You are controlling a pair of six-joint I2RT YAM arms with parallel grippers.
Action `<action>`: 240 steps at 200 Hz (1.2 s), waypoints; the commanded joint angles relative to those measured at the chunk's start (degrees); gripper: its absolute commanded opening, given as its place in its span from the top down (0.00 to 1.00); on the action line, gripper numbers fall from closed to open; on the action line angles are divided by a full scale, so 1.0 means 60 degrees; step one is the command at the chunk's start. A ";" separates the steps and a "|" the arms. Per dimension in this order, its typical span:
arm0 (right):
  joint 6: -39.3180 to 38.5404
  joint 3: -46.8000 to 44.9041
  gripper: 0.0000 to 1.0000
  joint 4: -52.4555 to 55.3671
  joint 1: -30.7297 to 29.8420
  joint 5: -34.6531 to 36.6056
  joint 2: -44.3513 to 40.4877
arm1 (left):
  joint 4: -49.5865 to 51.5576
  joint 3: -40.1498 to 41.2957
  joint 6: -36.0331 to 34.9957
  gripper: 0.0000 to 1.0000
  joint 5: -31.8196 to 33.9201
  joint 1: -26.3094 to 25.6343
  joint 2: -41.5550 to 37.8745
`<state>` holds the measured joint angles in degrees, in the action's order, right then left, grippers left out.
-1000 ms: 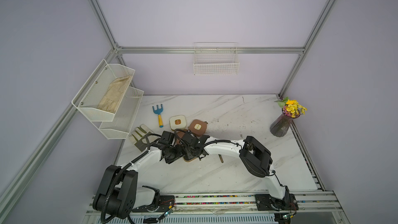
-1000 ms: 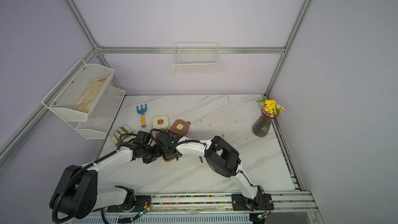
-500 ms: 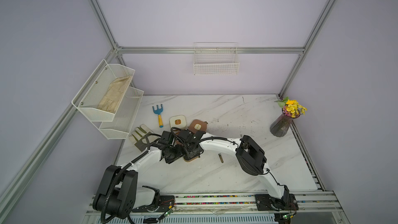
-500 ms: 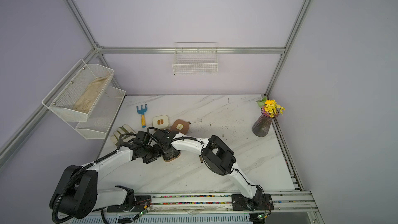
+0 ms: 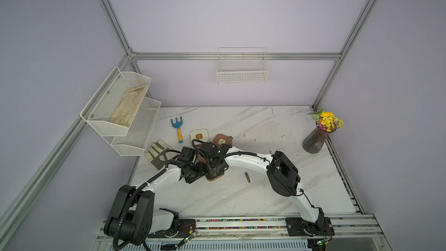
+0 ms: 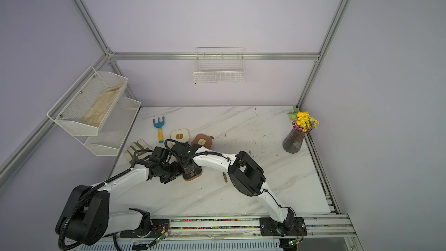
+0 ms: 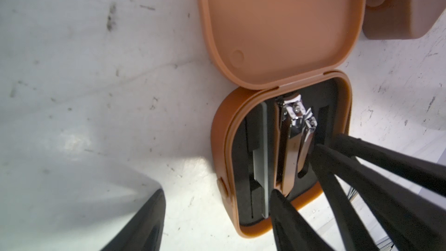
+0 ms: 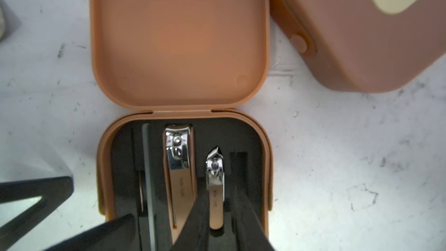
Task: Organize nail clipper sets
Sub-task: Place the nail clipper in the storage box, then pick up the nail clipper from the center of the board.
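In both top views a tan-brown rounded-square plastic case (image 5: 214,178) lies open on the white marbled surface (image 5: 241,196). It is mostly covered by the left pincer (image 5: 204,174) and the right pincer (image 5: 217,169), which meet over it. Beyond it lie a closed cream rounded-square case (image 5: 198,135) and, just beside that, a closed pinkish-brown case (image 5: 220,140) of the same shape. A slim bronze metal clipper (image 5: 247,176) lies alone on the surface to the right of the open case, apart from it. In the left wrist view the case shows its black-lined base with the hinged lid (image 7: 277,20) swung open. The left pincer stands partly open, astride the base's side wall. One finger (image 7: 287,216) is inside, at the foot of the large silver-and-bronze clipper (image 7: 290,146); the other is outside, over the surface. In the right wrist view the right pincer is narrow, its fingers (image 8: 198,213) on either side of the handle of the small slant-nosed clipper (image 8: 214,177). That clipper lies in the lining beside the large one, with a dark flat nail file (image 8: 148,177) on the large one's far side. Whether the fingers actually clamp the small clipper I cannot tell.
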<state>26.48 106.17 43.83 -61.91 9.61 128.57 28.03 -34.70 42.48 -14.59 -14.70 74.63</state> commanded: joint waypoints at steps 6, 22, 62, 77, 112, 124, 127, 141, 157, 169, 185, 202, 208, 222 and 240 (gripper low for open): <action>0.0183 -0.0306 0.81 -0.0214 0.0035 -0.0024 -0.0635 | 0.0089 0.0143 0.0098 0.32 -0.0092 -0.0055 0.0101; 0.0212 -0.0405 0.81 -0.0295 0.0035 -0.0076 -0.0774 | 0.0097 0.0127 0.0112 0.32 -0.0080 -0.0055 0.0086; 0.0387 -0.1086 0.83 -0.0486 0.0035 -0.0332 -0.1152 | 0.0103 0.0114 0.0140 0.32 -0.0074 -0.0070 0.0101; 0.0616 -0.1521 0.79 -0.0323 0.0035 -0.0065 -0.1638 | 0.0118 0.0095 0.0144 0.32 -0.0088 -0.0085 0.0046; 0.0835 -0.2623 0.65 0.0444 0.0077 0.0632 -0.3079 | 0.0176 0.0012 0.0150 0.31 -0.0169 -0.0143 -0.0100; 0.0917 -0.3154 0.61 0.0621 0.0162 0.0566 -0.3562 | 0.0217 -0.0025 0.0147 0.31 -0.0162 -0.0174 -0.0161; 0.0931 -0.3272 0.60 0.0654 0.0190 0.0527 -0.3664 | 0.0227 -0.0031 0.0143 0.30 -0.0165 -0.0178 -0.0174; 0.0948 -0.3951 0.58 0.0748 0.0336 0.0308 -0.4164 | 0.0272 -0.0062 0.0155 0.30 -0.0139 -0.0209 -0.0271; 0.0948 -0.4619 0.56 0.0838 0.0498 0.0126 -0.4553 | 0.0337 -0.0117 0.0157 0.28 -0.0118 -0.0231 -0.0392; 0.0904 -0.5049 0.55 0.0825 0.0638 -0.0131 -0.4724 | 0.0367 -0.0149 0.0157 0.26 -0.0117 -0.0261 -0.0489; 0.0826 -0.5440 0.52 0.0810 0.0750 -0.0257 -0.4814 | 0.0433 -0.0192 0.0167 0.23 -0.0078 -0.0282 -0.0643; 0.0671 -0.5684 0.50 0.0708 0.0825 -0.0304 -0.4767 | 0.0487 -0.0226 0.0205 0.21 -0.0026 -0.0304 -0.0796; 0.0616 -0.5748 0.49 0.0672 0.0876 -0.0320 -0.4721 | 0.0506 -0.0230 0.0215 0.21 -0.0005 -0.0304 -0.0840; 0.0539 -0.5858 0.49 0.0575 0.0976 -0.0307 -0.4597 | 0.0542 -0.0238 0.0243 0.21 0.0015 -0.0319 -0.0903; 0.0445 -0.6040 0.49 0.0318 0.1124 -0.0440 -0.4469 | 0.0579 -0.0252 0.0246 0.21 0.0026 -0.0333 -0.0910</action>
<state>29.71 71.20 46.39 -56.18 7.75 100.25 31.05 -34.70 43.05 -14.59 -16.27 70.26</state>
